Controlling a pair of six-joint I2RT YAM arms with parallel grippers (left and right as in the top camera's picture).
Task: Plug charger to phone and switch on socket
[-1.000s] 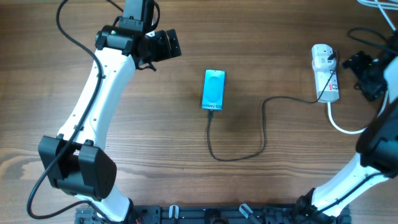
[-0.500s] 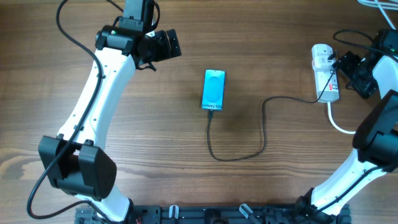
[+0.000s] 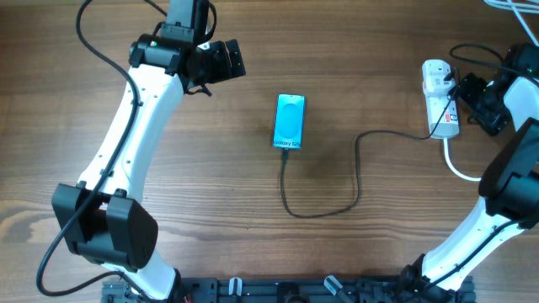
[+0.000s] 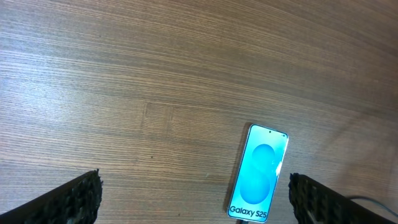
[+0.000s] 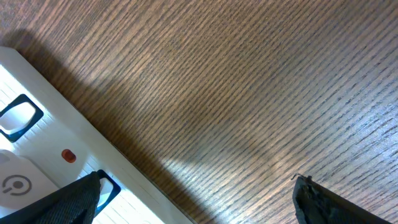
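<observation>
One phone (image 3: 289,120); one charger (image 3: 358,168), reaching the phone; one socket (image 3: 442,118)

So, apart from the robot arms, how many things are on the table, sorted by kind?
phone: 1
power strip: 1
charger (thin black cable): 1
white cable: 1
Total: 4
</observation>
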